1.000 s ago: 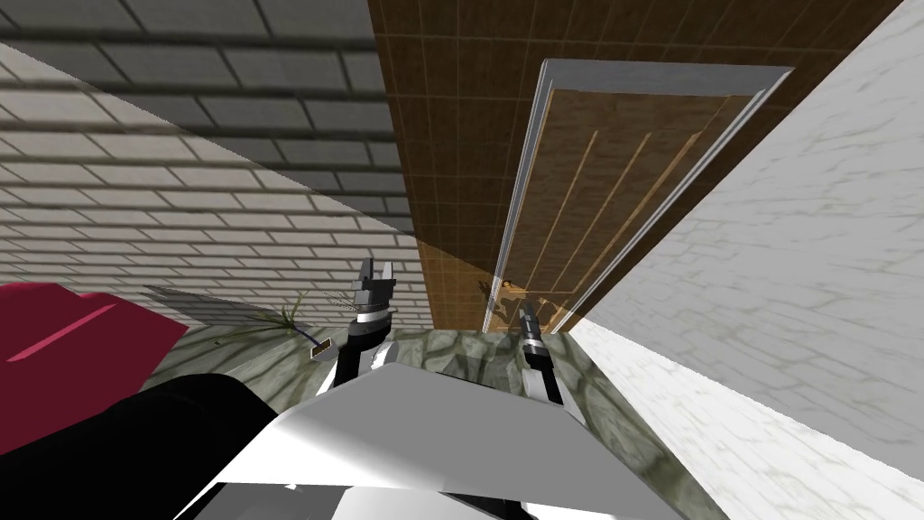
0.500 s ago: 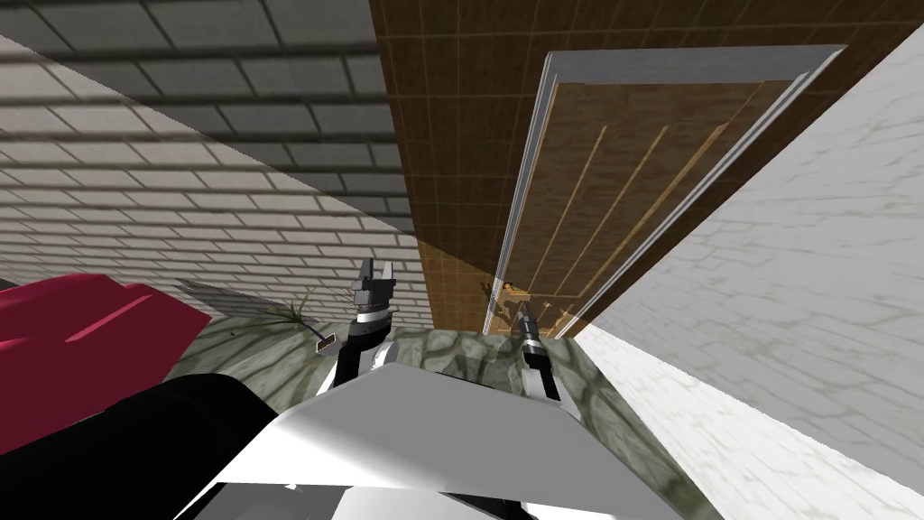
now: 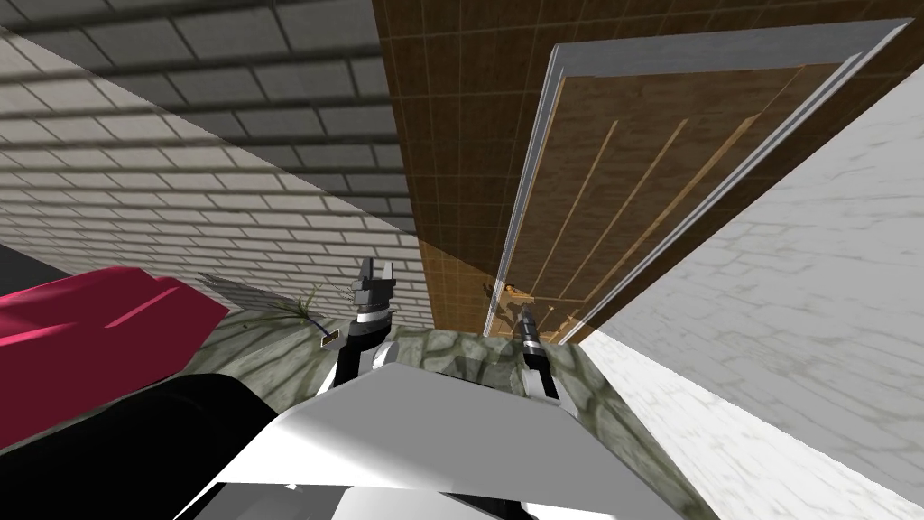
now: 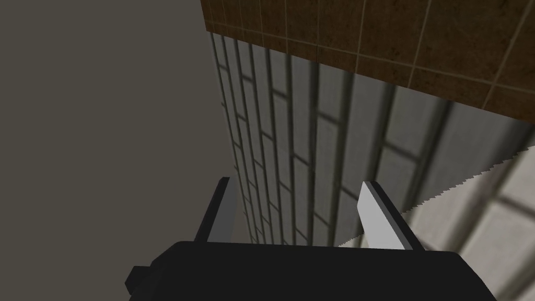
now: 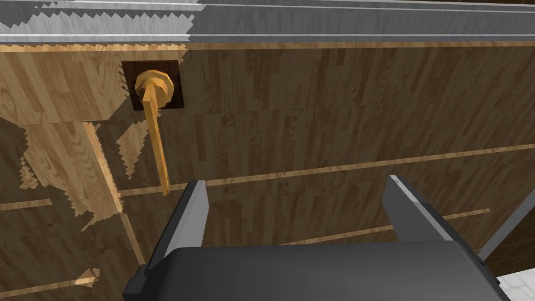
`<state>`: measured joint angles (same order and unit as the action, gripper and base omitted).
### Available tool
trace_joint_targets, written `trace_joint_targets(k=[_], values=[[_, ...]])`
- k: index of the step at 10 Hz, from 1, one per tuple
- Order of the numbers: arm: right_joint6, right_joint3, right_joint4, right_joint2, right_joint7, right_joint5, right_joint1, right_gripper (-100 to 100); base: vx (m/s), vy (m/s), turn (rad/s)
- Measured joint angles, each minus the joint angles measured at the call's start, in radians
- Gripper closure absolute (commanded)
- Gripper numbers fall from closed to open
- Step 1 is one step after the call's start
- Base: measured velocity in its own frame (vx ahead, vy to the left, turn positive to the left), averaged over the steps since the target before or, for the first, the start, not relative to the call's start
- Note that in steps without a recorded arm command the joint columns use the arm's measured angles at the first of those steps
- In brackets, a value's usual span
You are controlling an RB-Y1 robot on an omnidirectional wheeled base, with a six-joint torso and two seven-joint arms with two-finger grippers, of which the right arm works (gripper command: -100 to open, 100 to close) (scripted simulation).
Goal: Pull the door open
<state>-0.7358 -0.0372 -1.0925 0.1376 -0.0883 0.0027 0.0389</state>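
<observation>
A brown wooden door (image 3: 623,171) with pale strips sits in a grey frame (image 3: 528,181), set in a brown tiled wall. Its gold lever handle (image 5: 155,130) hangs from a dark square plate. The handle (image 3: 511,289) is small in the head view, just above my right gripper (image 3: 526,315). My right gripper (image 5: 298,201) is open close to the door, with the lever's tip just beside one finger and nothing between the fingers. My left gripper (image 3: 375,271) is held up at the left, and my left gripper (image 4: 298,206) is open and empty.
A grey brick wall (image 3: 180,181) runs along the left and a white brick wall (image 3: 794,271) along the right. A dark red seat (image 3: 81,325) and a thin plant (image 3: 289,311) lie at the left on the mottled stone floor (image 3: 469,352).
The whole head view has shifted: the door looms larger and higher, and the red seat has slid right, so I have moved or turned. Both arms keep their pose.
</observation>
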Motion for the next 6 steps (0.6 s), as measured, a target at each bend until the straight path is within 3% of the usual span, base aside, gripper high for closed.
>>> trace_joint_targets(k=[6], values=[[-0.044,-0.009,0.185,0.016,-0.024,-0.010,-0.074,-100,0.024,-0.057,0.075]])
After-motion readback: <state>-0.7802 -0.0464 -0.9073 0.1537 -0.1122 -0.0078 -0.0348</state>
